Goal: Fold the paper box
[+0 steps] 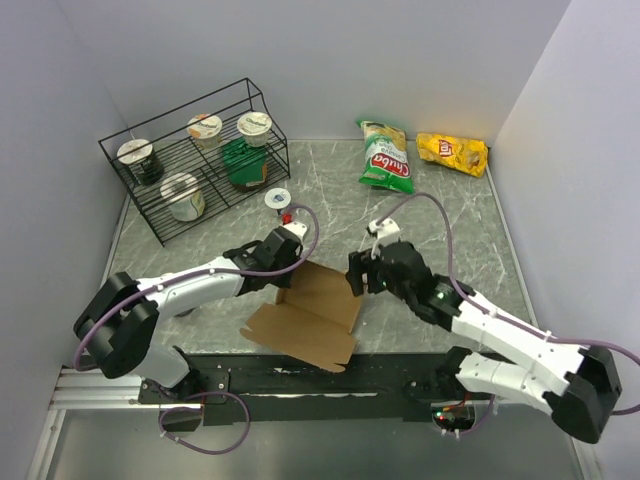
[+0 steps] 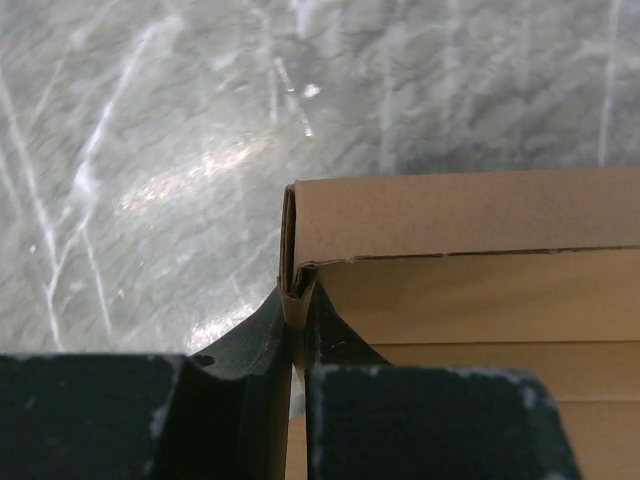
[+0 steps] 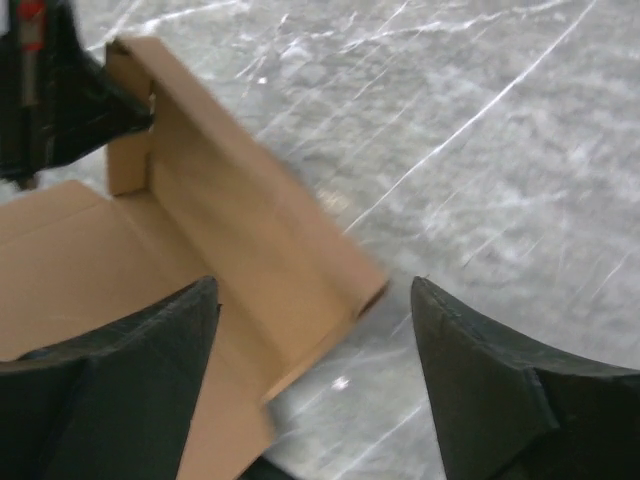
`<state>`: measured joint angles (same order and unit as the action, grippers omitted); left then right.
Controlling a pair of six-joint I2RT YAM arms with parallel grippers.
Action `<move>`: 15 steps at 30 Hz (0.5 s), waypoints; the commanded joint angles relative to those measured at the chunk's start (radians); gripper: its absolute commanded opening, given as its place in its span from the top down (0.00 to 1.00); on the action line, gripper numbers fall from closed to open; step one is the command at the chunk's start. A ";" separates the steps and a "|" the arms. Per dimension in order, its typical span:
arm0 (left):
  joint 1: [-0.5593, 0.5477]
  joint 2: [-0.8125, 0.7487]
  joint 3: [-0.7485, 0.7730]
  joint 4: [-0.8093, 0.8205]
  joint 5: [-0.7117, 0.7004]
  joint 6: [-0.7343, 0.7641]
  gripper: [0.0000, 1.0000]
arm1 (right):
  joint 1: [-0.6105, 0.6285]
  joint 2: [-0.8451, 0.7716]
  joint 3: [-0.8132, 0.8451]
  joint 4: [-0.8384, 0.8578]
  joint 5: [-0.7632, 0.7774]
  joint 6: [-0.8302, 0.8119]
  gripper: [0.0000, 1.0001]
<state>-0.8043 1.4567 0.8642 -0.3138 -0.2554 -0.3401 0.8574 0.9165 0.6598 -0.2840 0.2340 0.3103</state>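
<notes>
Two white-and-black arms reach in from the bottom of the top view toward a plain brown corrugated-cardboard paper box (image 1: 312,318). The box lies part-folded at lower ctr on the grey marble-pattern worktop (image 1: 450,230), its near edge overlapping the black base strip (image 1: 300,382).

The left end effector (image 1: 287,272), ctr-left, is clamped on the box. In the left wrist view its black fingers (image 2: 250,340) pinch the end of a raised, doubled-over side wall at lower ctr.

The right end effector (image 1: 357,276), just right of ctr, sits at the box's far right corner w/ jaws spread wide, gripping nothing. In the right wrist view its dark fingers (image 3: 480,380) fill the lower left and lower right, w/ the free end of the upright wall btwn them. Whether the lower-left finger touches the cardboard can't be told.

Farther back, a small white round lid (image 1: 277,198) lies alone above ctr. At upper left a black wire rack (image 1: 150,215) holds several foil-topped cups. At upper right a green chip bag (image 1: 385,158) and a yellow chip bag (image 1: 452,152) lie side by side near the back wall.
</notes>
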 commanded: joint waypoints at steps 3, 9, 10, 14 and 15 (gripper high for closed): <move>0.011 0.027 0.041 0.018 0.191 0.115 0.99 | -0.138 0.148 0.107 0.083 -0.310 -0.209 0.22; 0.011 0.062 0.081 -0.016 0.203 0.124 0.99 | -0.139 0.220 0.117 0.146 -0.374 -0.269 0.27; 0.013 0.067 0.084 -0.021 0.203 0.124 0.99 | -0.138 0.225 0.112 0.157 -0.372 -0.270 0.28; 0.013 0.079 0.096 -0.030 0.206 0.119 0.99 | -0.136 0.251 0.098 0.178 -0.329 -0.280 0.35; 0.014 0.082 0.104 -0.033 0.208 0.118 0.99 | -0.129 0.254 0.087 0.184 -0.308 -0.280 0.36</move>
<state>-0.7914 1.5181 0.9245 -0.3191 -0.0803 -0.2325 0.7216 1.1606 0.7395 -0.1719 -0.0975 0.0647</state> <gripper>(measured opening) 0.115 0.664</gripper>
